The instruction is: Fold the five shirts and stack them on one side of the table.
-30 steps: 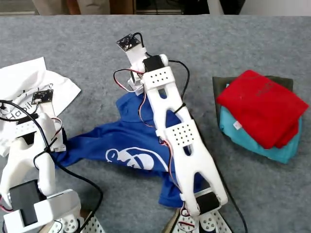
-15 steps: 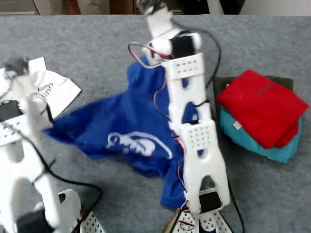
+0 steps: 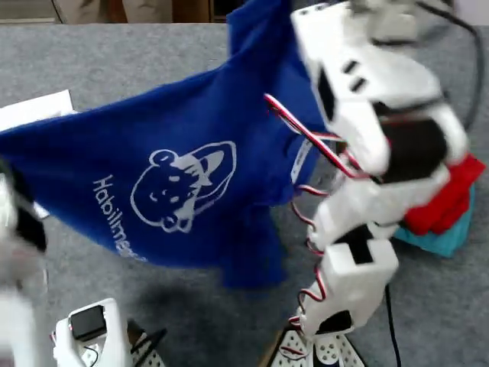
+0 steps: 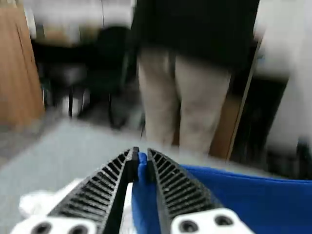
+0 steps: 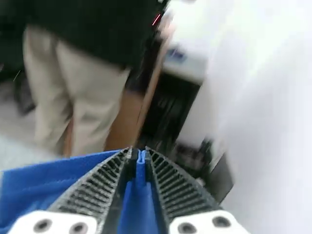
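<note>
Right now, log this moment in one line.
left gripper: shut on shirt | right gripper: shut on shirt | shirt: held up, spread

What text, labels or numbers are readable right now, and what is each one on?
Blue shirt: one slanted line of white lettering beside a white bear-face drawing; its end runs into a fold, so it cannot be read whole.
White shirt at the high view's left edge: no print legible.
Red shirt on the stack: no print legible.
Numbers or signs: none.
</note>
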Motion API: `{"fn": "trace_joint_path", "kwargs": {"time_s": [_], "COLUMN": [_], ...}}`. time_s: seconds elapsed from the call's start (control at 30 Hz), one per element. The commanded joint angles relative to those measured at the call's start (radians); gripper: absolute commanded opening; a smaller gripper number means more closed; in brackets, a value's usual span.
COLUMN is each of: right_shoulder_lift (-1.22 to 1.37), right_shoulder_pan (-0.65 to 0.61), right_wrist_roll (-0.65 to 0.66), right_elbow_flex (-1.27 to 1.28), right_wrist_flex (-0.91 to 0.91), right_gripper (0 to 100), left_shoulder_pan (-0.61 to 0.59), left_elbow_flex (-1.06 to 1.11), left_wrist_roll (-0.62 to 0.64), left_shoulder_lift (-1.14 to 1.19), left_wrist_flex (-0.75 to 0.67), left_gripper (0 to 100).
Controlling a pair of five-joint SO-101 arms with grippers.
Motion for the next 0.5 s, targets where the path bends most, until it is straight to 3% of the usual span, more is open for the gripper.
{"fn": "trace_joint_path", "kwargs": {"time_s": [0.0,0.47], "right_shoulder_lift": [-0.125,-0.308], "right_shoulder_pan": [0.027,0.028], "right_wrist_roll": [-0.002,-0.002], "right_elbow_flex": [-0.05,-0.033], "right_wrist_flex": [-0.072,-0.161], "right_gripper": [0.4,0.4], "left_shoulder_pan": [-0.002,-0.002], "left_elbow_flex": [-0.069,-0.242], "left_wrist_roll": [0.034,0.034], "left_shoulder_lift": [-0.041,-0.113], "left_wrist_flex": [-0.041,-0.044], "left_gripper": [2,2]}}
